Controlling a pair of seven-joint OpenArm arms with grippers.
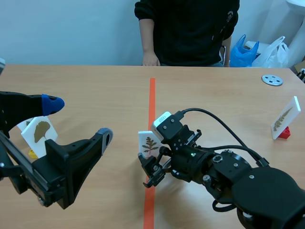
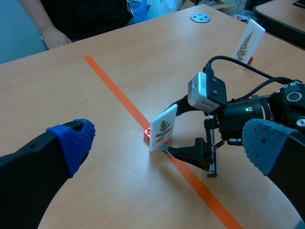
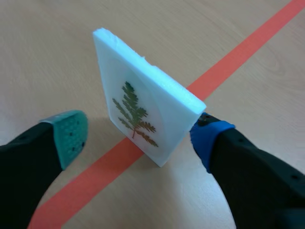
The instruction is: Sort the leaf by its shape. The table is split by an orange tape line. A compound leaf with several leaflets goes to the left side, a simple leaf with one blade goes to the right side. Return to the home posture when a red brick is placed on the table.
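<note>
A white card with a compound leaf (image 1: 149, 144) stands upright on the orange tape line (image 1: 152, 95), on a small red base (image 2: 147, 134). My right gripper (image 3: 138, 138) is open around this card (image 3: 143, 105): the green pad (image 3: 69, 133) stands clear of the printed face, and the blue pad (image 3: 209, 140) is close to the back edge. In the scene view the right gripper (image 1: 151, 167) reaches in to the line from the right. My left gripper (image 1: 78, 119) hangs open and empty over the left side, and the left wrist view shows the card (image 2: 162, 129) ahead of it.
A ginkgo-leaf card (image 1: 39, 133) stands at the left behind my left arm. A fern-like leaf card (image 1: 285, 118) on a red base stands at the far right. A metal disc (image 1: 272, 79) lies at the back right. A person's hand (image 1: 151, 59) rests at the far edge.
</note>
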